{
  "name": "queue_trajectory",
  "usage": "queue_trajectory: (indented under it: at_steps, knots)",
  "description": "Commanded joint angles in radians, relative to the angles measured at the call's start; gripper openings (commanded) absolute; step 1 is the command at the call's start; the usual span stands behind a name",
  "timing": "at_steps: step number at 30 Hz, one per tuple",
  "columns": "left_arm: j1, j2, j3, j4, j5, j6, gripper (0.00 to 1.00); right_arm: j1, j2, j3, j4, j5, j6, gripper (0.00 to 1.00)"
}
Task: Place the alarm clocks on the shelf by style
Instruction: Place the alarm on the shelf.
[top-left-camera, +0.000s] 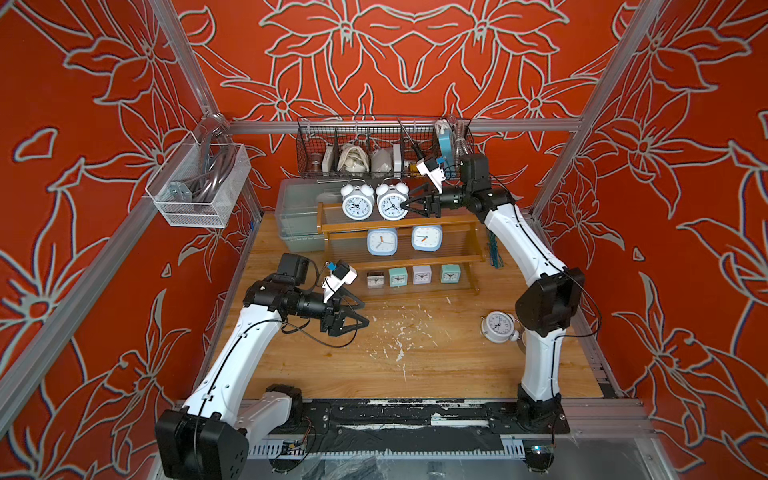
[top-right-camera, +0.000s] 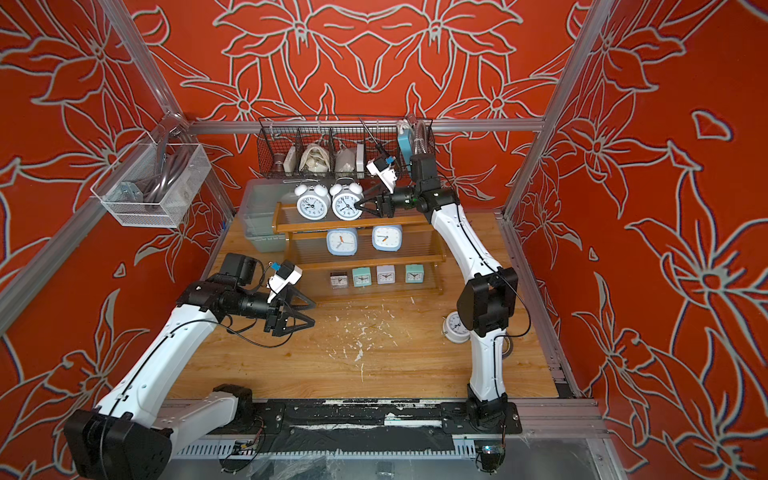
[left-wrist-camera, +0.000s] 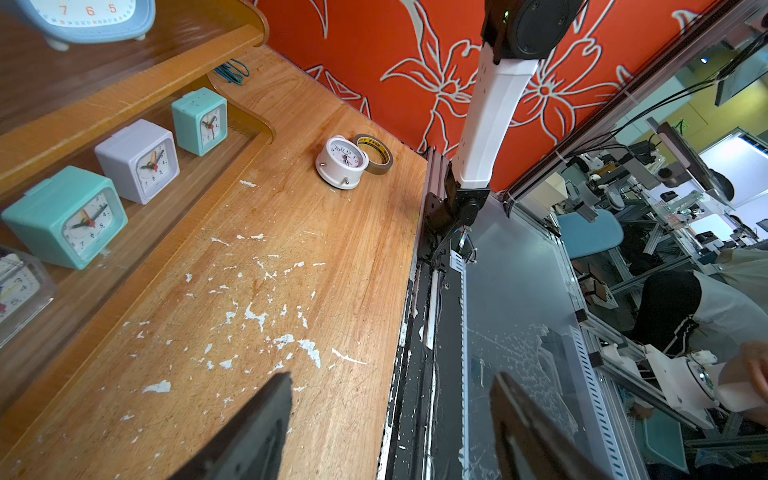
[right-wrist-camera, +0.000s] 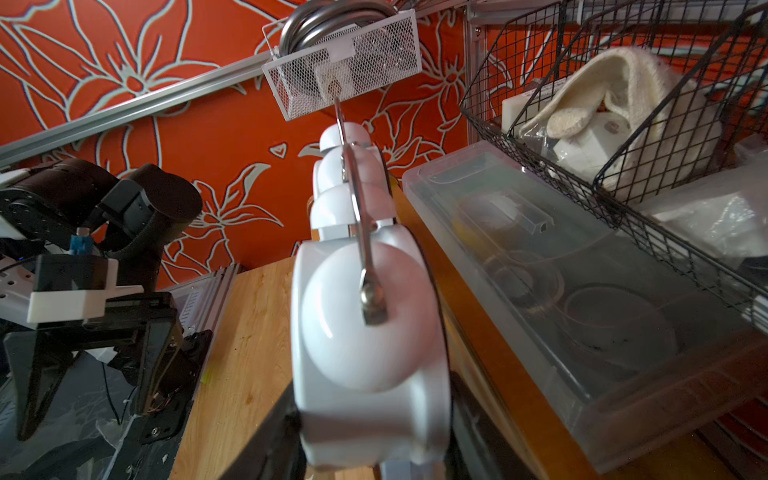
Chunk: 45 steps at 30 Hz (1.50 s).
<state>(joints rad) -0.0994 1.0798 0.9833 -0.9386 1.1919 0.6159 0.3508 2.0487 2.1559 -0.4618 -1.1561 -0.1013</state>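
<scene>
- Two white round clocks with twin bells stand upright, side by side, on the top tier of the brown wooden shelf (top-left-camera: 340, 228).
- The right hand (top-left-camera: 407, 203) is clamped on the nearer bell clock (top-left-camera: 391, 204). Its wrist view shows that clock's white body (right-wrist-camera: 365, 332) wedged between the dark fingers, with a metal handle arching over the bells.
- The farther bell clock (top-left-camera: 356, 203) stands just past the gripped one, on the side away from the right hand.
- One tier below the right hand stand two rounded-square clocks with orange hands: a first pale-blue clock (top-left-camera: 382, 242) and a second pale-blue clock (top-left-camera: 427, 238).
- The bottom tier, near the left hand (top-left-camera: 363, 314), carries four tiny cubes in a row. The grey cube clock (top-left-camera: 375, 279) is closest to that hand, then a teal cube clock (top-left-camera: 397, 276), a white cube clock (top-left-camera: 422, 274) and a far teal cube clock (top-left-camera: 449, 274).
- The left hand hangs over the tabletop (top-left-camera: 436, 365), its fingers apart and holding nothing.
- Well ahead of the left hand, a third bell clock (left-wrist-camera: 341, 162) lies face up on the tabletop, just beside a tape roll (left-wrist-camera: 376, 153).
</scene>
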Motion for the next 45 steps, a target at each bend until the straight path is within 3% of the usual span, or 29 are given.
queue_trajectory:
  at_steps: [1,20,32,45]
  knots:
    - [0.010,-0.015,-0.013,-0.023,0.035,0.025,0.76,-0.012,0.012,0.062,-0.044,-0.013,-0.059,0.32]
    - [0.030,-0.007,-0.020,-0.017,0.043,0.030,0.76,-0.035,0.037,0.074,-0.074,0.011,-0.098,0.37]
    - [0.038,-0.015,-0.021,-0.018,0.046,0.027,0.76,-0.036,0.021,0.058,-0.064,0.028,-0.100,0.58]
    - [0.048,-0.025,-0.024,-0.019,0.055,0.031,0.76,-0.036,-0.002,0.044,-0.044,0.059,-0.097,0.63]
